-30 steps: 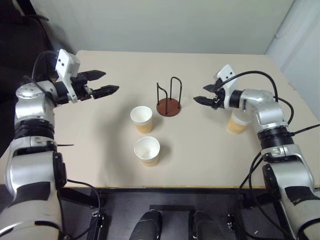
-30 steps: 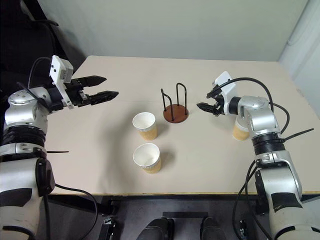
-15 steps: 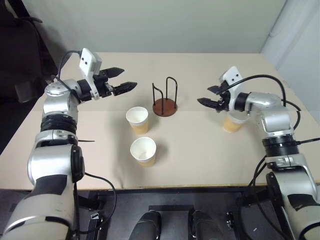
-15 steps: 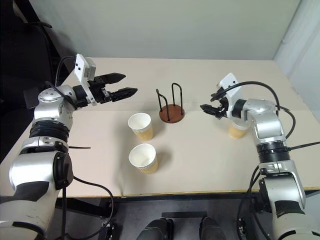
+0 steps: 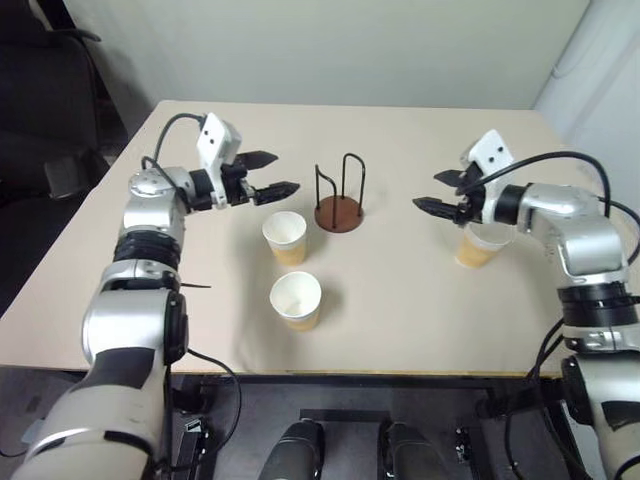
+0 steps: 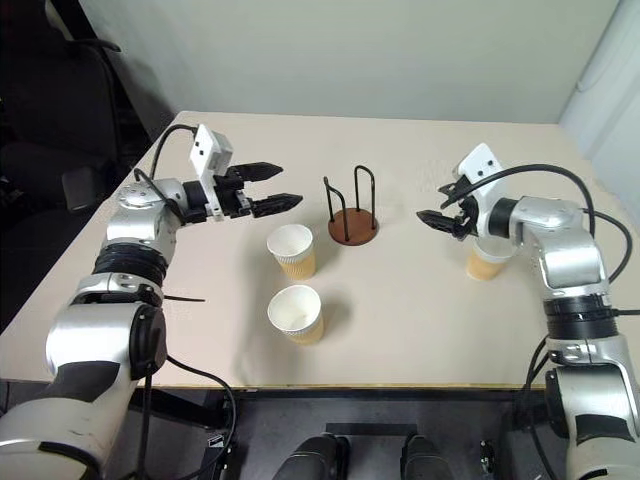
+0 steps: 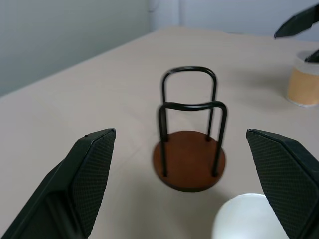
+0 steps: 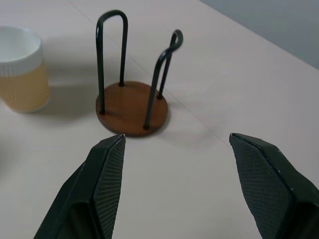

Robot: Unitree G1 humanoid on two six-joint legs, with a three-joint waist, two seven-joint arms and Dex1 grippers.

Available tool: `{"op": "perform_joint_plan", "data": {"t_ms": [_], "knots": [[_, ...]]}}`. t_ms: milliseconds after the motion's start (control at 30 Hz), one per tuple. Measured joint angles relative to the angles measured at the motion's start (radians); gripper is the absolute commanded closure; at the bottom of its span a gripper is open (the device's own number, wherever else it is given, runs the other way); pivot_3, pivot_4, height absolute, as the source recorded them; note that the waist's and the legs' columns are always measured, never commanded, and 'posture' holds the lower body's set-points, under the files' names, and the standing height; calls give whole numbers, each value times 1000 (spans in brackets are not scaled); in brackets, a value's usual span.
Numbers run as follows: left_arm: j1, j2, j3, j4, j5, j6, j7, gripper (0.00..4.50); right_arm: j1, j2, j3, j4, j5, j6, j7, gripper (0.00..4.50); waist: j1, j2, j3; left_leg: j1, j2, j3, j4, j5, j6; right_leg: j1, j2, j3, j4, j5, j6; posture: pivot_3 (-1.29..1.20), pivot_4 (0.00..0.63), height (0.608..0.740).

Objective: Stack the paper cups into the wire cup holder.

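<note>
Matt paper cups point(image 5: 285, 238), a glossy black wire cup holder point(image 5: 339, 195) on a seemingly wooden base.

Cups point(image 5: 285, 238) tan, white-rimmed; holder point(image 5: 338, 212) reddish-brown, black wire.

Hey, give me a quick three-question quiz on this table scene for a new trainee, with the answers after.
1. How many paper cups stand on the table?
2. True or false: a cup already sits in the wire cup holder.
3. Which pincer hovers just above a cup: left or right?

Key:
1. Three.
2. False; it is empty.
3. The right pincer; the left pincer is open, beside the holder.
</note>
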Motion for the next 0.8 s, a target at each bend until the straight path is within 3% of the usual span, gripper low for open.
{"op": "perform_joint_plan", "data": {"t_ms": [467, 700, 800], "knots": [[-49, -94, -22, 48, 40, -64, 57, 0, 130, -72, -94, -216, 80, 146, -50, 1164, -4, 0, 0, 1, 0, 1, 0, 3, 4, 1, 0, 2, 0, 3, 6, 0, 150, 740], [-66, -85, -19, 55, 43, -66, 62, 0, 137, -90, -96, -233, 97, 159, -65, 1164, -4, 0, 0, 1, 0, 2, 1, 3, 5, 1, 0, 2, 0, 3, 5, 0, 150, 740], [-70, -45, -11, 75, 44, -66, 92, 0, 98, -45, -81, -190, 96, 140, -70, 1164, -12, 0, 0, 2, 0, 2, 1, 4, 5, 1, 1, 3, 0, 3, 6, 0, 150, 740]]}}
